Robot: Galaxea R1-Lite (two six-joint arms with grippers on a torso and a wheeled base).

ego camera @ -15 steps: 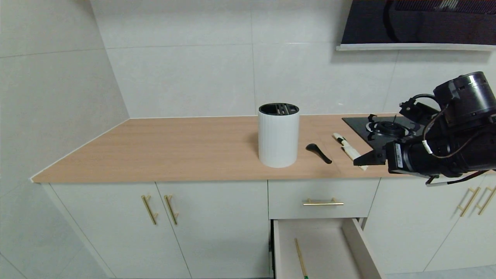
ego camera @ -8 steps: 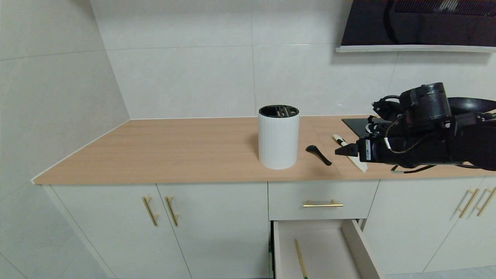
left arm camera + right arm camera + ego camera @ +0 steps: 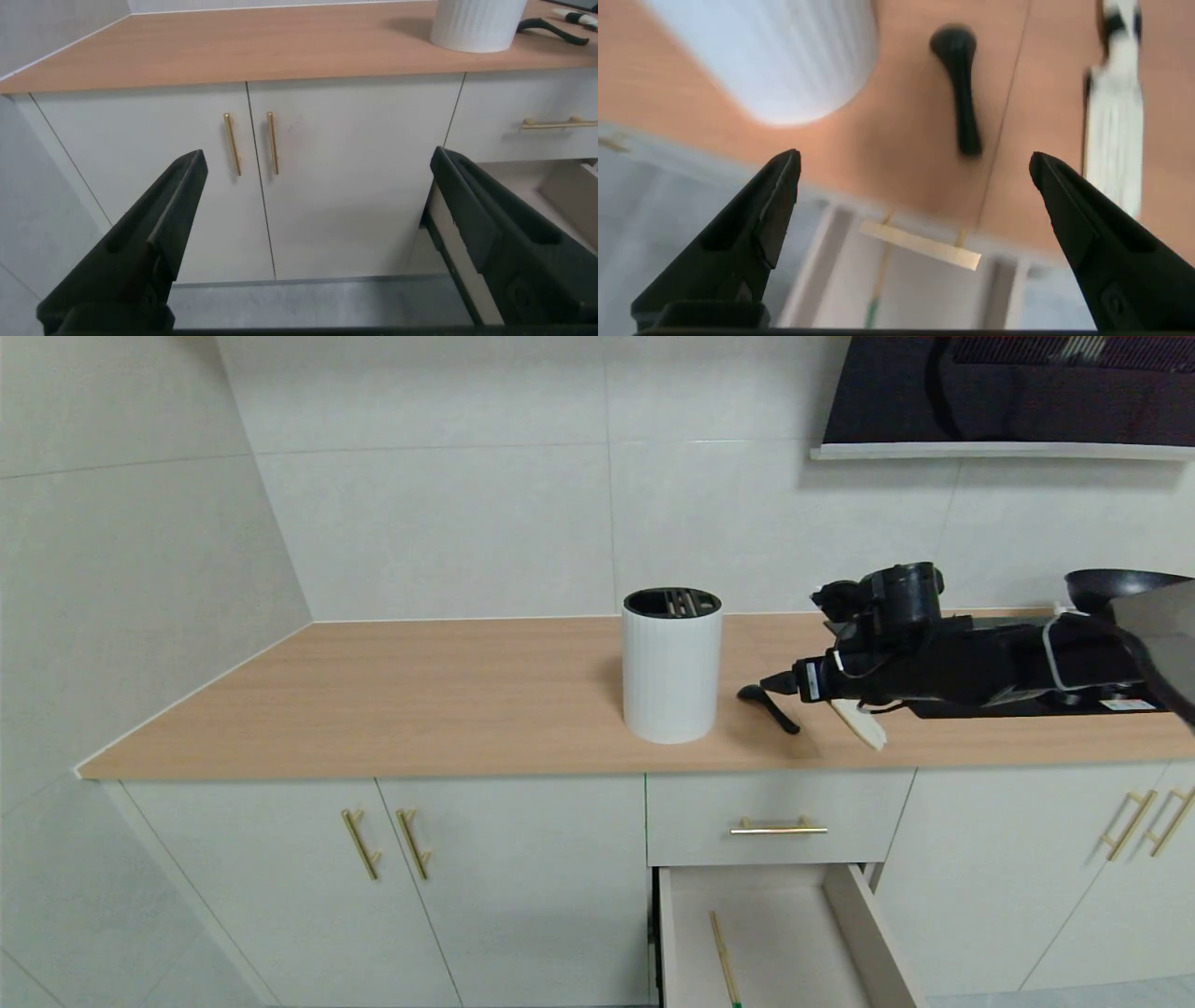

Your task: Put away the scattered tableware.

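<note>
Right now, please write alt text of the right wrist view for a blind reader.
The right tool, open, faces a black spoon lying on the wooden counter between a white ribbed holder and a white utensil. A gold drawer handle lies past the counter edge.

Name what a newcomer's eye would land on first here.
The right gripper, open, hangs over the black spoon on the counter, just right of the white holder. Below, a drawer stands open with a thin wooden stick inside.
</note>
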